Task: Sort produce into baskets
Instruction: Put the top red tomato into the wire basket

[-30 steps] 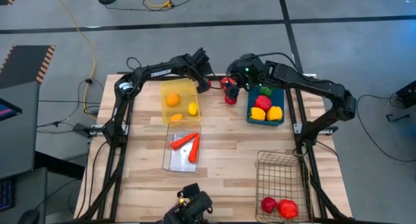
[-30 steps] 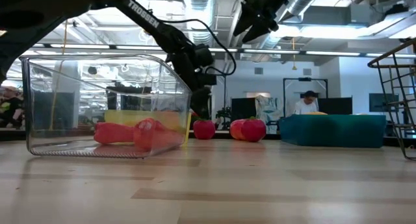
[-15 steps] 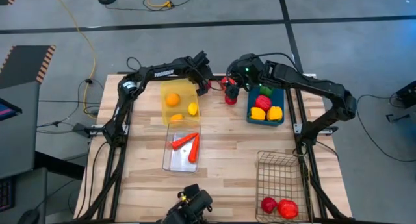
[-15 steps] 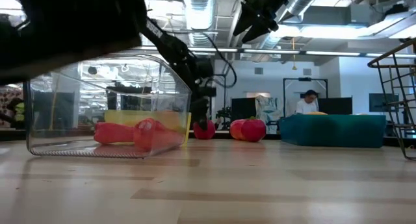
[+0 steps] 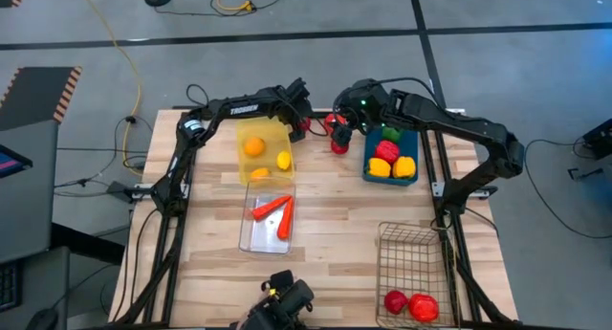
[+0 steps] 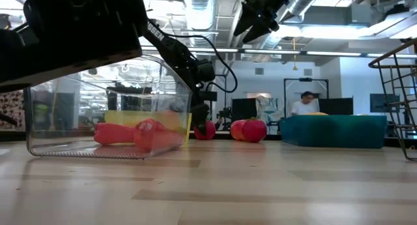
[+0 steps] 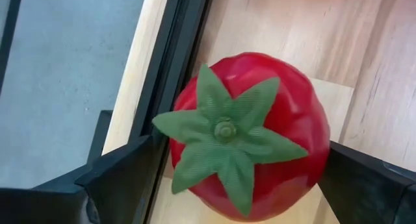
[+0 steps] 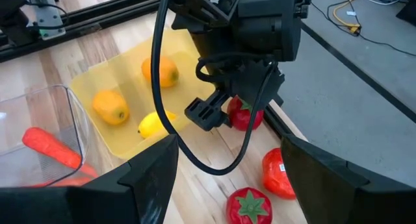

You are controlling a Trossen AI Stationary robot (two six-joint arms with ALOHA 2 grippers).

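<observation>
Left tool [image 7: 224, 185] fingers apart around tomato [image 7: 250, 133] at far counter [image 5: 335, 206] edge. Right tool [image 8: 224, 185] apart, empty, hovering near.

White lettering "TROSSEN" along the dark left arm link [image 5: 241, 106], readable in the high view; partly visible in the low view. No other legible text.

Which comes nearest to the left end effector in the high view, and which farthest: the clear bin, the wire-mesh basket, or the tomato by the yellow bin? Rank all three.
From the left end effector:
1. Tomato, between its open fingers at the table's far edge.
2. Clear bin, mid-table, just below the yellow bin.
3. Wire-mesh basket, at the near right corner.
</observation>
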